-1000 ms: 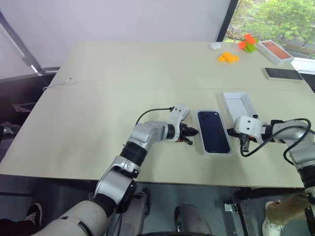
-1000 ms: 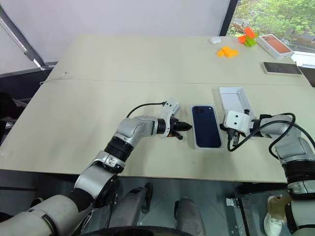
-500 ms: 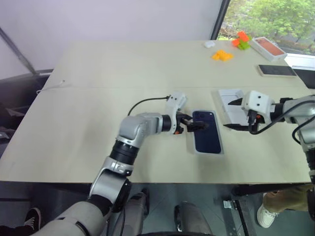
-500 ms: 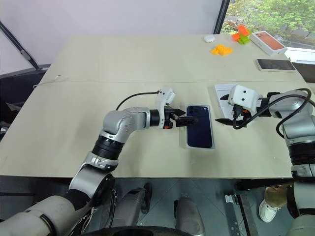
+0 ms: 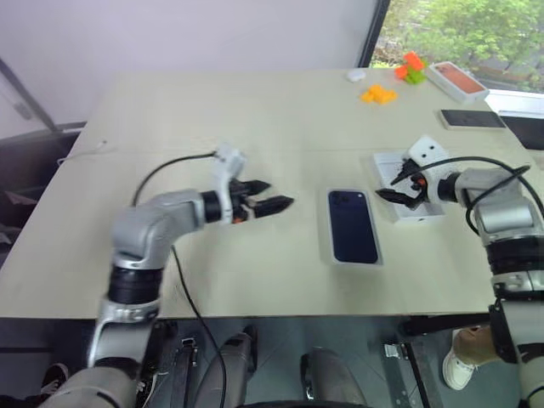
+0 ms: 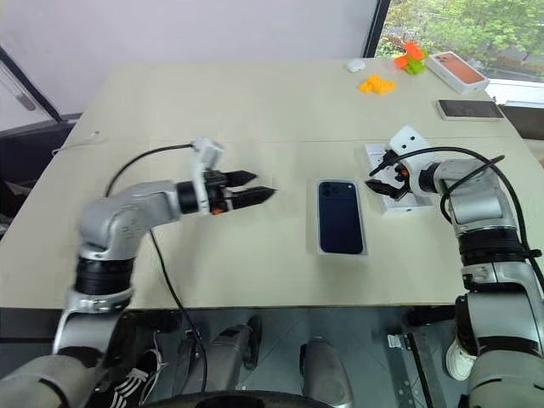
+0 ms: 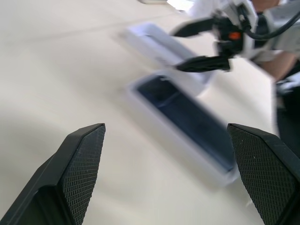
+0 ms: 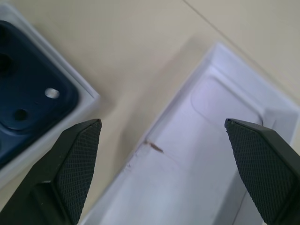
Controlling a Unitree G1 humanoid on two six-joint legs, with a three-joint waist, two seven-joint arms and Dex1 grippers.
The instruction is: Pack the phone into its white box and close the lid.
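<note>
Two grippers, both spread wide and empty. The phone (image 5: 352, 226) sits face down in the box (image 5: 333, 255), so packing looks done; the lid (image 5: 406, 204) lies inside-up on the table (image 5: 255, 119) just beside the box, on the far side from my left gripper (image 5: 274, 204).

My right gripper (image 5: 393, 186) hovers over the lid's near edge, jaws straddling the strip between lid rim and box corner. My left gripper hangs above bare table, well apart from the box, pointing at it.

Risks as I see them:
- The lid is open side up, so it needs a flip. A thin cardboard wall pinched by one jaw could buckle or slip out mid-turn.
- If I come down where the right gripper now points, one finger could clip the box corner and shove the tray, phone included.
- Nothing pins the box. Pressing the lid on off-square may skate it along the table or jam one wall outside the rim.
- Left gripper is too far out to steady anything; I can't tell its height above the table.
</note>
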